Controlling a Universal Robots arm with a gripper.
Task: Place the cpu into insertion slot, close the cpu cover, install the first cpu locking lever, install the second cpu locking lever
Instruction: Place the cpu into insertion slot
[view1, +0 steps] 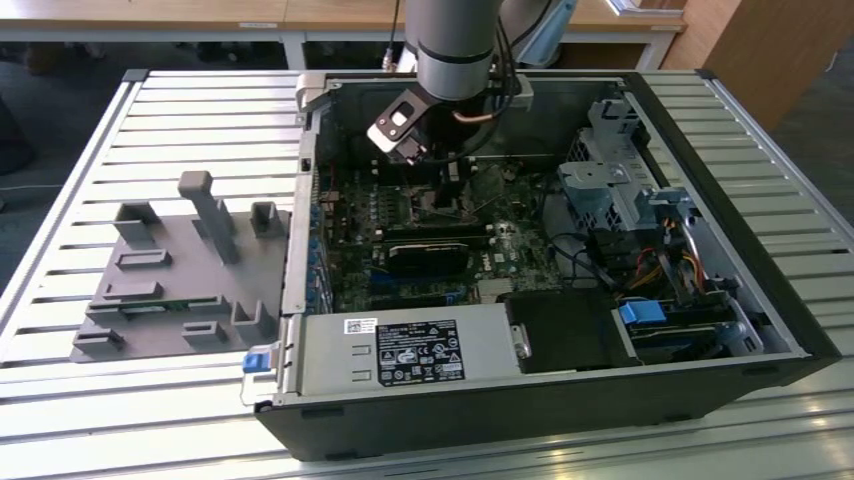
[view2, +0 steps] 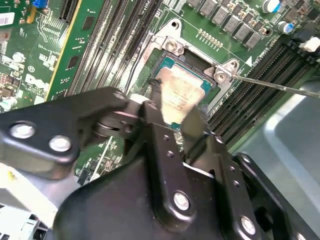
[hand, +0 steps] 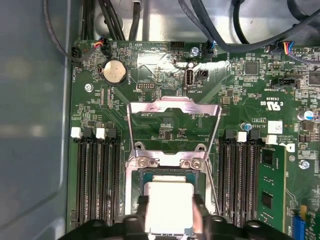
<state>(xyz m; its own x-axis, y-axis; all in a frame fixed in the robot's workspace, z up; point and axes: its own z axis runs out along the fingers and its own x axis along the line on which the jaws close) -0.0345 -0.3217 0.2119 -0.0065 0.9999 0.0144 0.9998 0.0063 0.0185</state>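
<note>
The cpu, a small square chip with a dull silver top, lies in or just over the insertion slot on the green board. My gripper reaches down into the computer case and straddles the chip. One black finger is just off one edge and the other finger just off the opposite edge. The cpu cover, a silvery frame with a square window, stands flipped open behind the socket. A thin wire locking lever sticks out beside the socket, unlatched.
Black memory slots flank the socket on both sides. Cables hang at the case's back wall. In the exterior view a labelled silver box, a drive cage and a grey fixture outside the case show.
</note>
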